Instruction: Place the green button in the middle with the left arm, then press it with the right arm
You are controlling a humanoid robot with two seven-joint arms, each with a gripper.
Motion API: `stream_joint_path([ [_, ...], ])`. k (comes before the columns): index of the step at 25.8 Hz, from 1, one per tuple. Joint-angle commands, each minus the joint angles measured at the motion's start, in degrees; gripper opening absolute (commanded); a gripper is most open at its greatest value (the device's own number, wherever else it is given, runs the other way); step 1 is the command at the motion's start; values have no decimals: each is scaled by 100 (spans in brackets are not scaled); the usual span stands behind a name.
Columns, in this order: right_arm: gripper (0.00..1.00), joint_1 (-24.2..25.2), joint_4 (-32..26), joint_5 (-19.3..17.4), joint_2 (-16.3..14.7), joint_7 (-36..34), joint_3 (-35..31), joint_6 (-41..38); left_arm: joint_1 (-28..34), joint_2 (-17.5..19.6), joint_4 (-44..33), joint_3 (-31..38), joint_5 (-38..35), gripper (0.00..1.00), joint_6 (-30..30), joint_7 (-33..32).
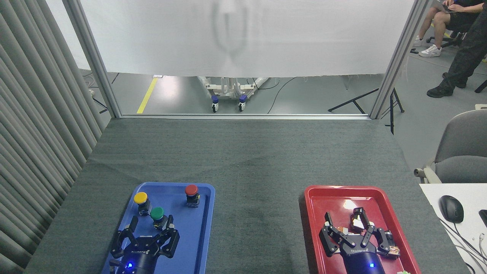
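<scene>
The round green-capped push-button sits unmoved in the blue plastic tray, between the left tool's wide-spread fingers; placing and pressing remain.

The green button is standing upright on its stubby black-and-silver base, its round domed cap facing up. It is sitting in the blue tray, just beside the yellow-capped button, not yet on the dark grey cloth in the middle.

Single head view, looking forward and steeply down onto the grey table cloth; both arms enter at the lower frame edge, floor and curtain fill the top.
</scene>
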Motion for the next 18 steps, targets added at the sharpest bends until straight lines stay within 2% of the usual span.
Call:
stream_joint_path([
  [1,100,0,-8,11,-8,4,8,2,0,1,0,0,0,100,0,3],
  [6,99,0,-8,81,10,4,16,2,0,-17,0,0,0,100,-9,-6],
  [11,100,9,1,582,-8,-40,25,-7,-9,-26,0,0,0,100,-35,-6],
  [18,99,9,1,582,1,-145,60,-7,-35,-26,35,-9,0,100,-62,-6],
])
